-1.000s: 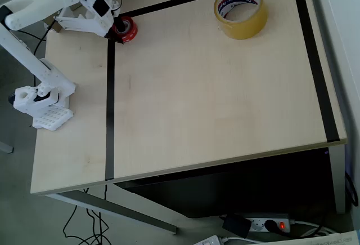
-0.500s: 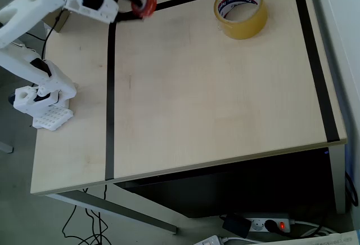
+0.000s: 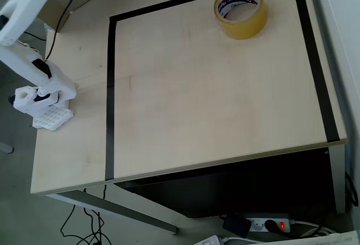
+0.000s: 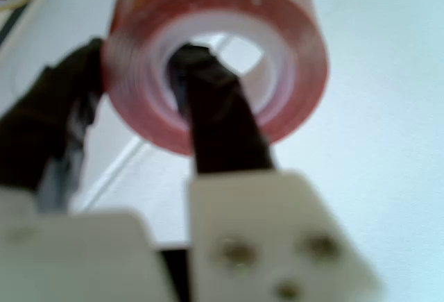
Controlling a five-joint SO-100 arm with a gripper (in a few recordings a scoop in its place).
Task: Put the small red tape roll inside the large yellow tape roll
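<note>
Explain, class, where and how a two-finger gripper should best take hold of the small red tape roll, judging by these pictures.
Probably by its wall, one finger through the hole and one outside. The wrist view shows just that: the small red tape roll is an open ring, and the gripper pinches its left wall, one dark finger inside the pale core. The thin wall suits narrow jaws.

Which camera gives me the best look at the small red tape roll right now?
The wrist view: the small red tape roll fills it close up, held with one jaw through its core and one outside. The overhead view gives no look at it, just the large yellow tape roll.
</note>
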